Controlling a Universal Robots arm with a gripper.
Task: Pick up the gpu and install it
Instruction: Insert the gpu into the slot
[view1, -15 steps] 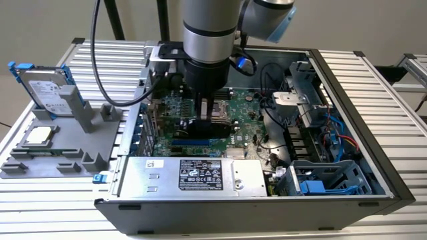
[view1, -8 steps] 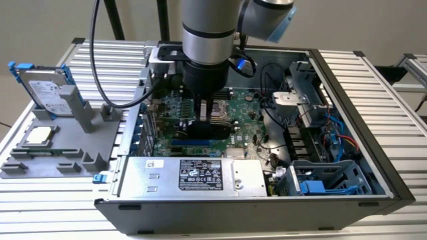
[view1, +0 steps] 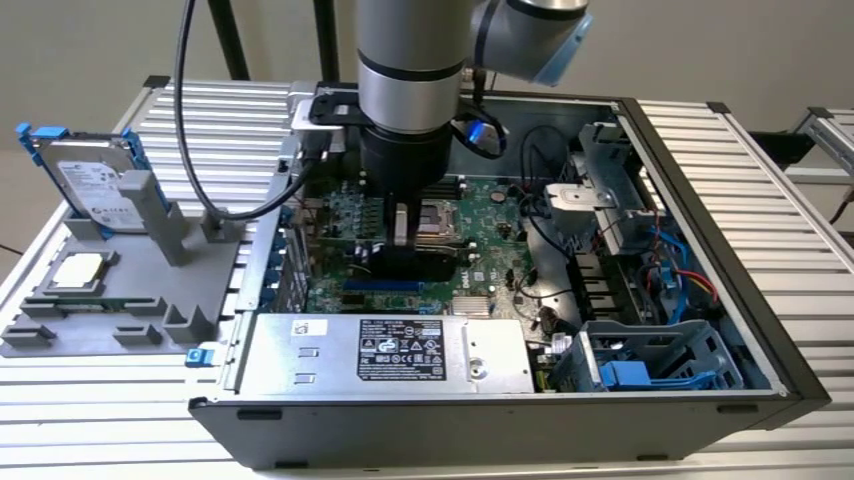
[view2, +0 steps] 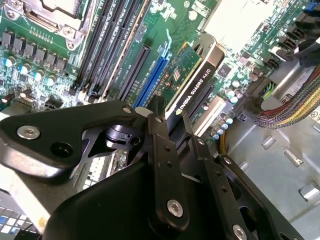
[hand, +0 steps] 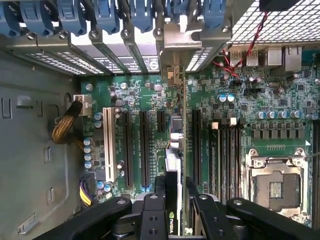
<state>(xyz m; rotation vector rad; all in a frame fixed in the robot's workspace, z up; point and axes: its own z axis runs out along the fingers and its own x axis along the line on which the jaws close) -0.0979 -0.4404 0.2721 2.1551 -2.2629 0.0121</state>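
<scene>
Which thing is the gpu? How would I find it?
Look inside the open computer case, at the green motherboard on its floor. The gripper holds the gpu on edge above the long slots. It is a thin card with a black cooler, unlike the flat silver power supply.

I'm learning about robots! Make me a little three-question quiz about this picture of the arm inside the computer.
1. True or false: the end effector is shut on the gpu.
2. Where is the gpu now? A) on the grey stand outside the case B) over the motherboard slots, inside the computer case C) on the power supply
3. Fill in: the hard drive stands upright on the grey stand, at the exterior view's ____.

Key: 1 true; 2 B; 3 left.
</scene>
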